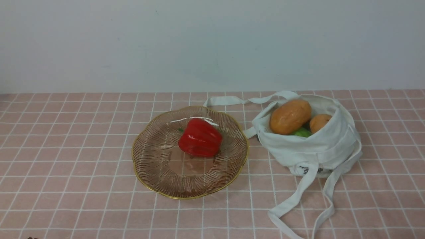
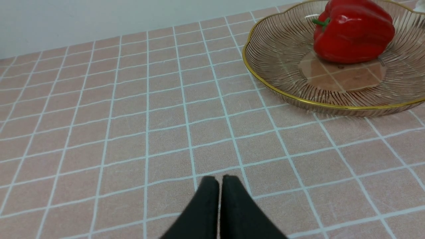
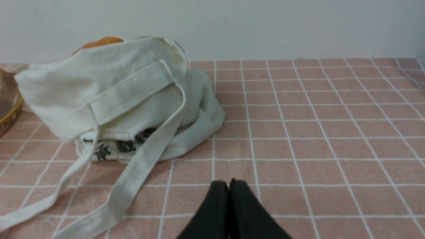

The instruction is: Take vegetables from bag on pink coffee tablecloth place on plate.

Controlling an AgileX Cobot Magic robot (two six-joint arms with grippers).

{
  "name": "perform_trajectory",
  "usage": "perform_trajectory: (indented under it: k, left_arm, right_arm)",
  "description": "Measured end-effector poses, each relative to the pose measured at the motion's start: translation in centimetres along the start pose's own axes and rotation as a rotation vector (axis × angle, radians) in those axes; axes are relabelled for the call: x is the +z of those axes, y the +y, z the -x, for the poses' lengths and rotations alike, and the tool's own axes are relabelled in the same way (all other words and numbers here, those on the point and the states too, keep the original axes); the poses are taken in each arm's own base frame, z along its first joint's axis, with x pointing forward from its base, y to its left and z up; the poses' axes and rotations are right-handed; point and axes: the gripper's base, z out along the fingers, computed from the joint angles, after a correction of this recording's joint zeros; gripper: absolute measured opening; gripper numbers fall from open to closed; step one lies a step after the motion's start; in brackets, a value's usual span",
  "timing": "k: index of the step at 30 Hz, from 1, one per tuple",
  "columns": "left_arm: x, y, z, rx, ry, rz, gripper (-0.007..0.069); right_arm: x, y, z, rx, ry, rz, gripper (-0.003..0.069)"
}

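A glossy red bell pepper (image 1: 200, 138) lies in the gold-rimmed plate (image 1: 152, 156) at the middle of the pink checked tablecloth (image 1: 66, 159). The off-white bag (image 1: 318, 149) stands right of the plate, mouth open, holding two tan-orange potatoes (image 1: 290, 116) (image 1: 319, 122) and a small green piece (image 1: 301, 132). In the left wrist view my left gripper (image 2: 219, 179) is shut and empty, low over bare cloth, well short of the plate (image 2: 282, 66) and pepper (image 2: 353, 31). In the right wrist view my right gripper (image 3: 228, 183) is shut and empty, over the cloth short of the bag (image 3: 116, 96). Neither gripper shows in the front view.
The bag's long straps (image 1: 298, 199) trail over the cloth toward the front edge, and one strap (image 1: 232, 99) lies behind the plate. A plain pale wall (image 1: 212, 43) closes the far side of the table. Black printed characters (image 3: 116, 147) mark the bag's lower side.
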Motion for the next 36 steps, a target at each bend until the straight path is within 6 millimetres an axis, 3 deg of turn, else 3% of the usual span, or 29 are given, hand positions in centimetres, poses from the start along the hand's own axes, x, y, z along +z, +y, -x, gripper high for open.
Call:
perform_trajectory:
  k: [6,36]
  left_arm:
    - [0.0,0.0,0.0,0.001,0.0,0.0,-0.0005]
    - [0.0,0.0,0.0,0.0,0.0,0.0,-0.0005]
  right_arm:
    - [-0.02,0.42,0.03,-0.002,-0.003,0.08,-0.0015]
    - [-0.02,0.44,0.02,0.023,-0.002,0.083,-0.0015]
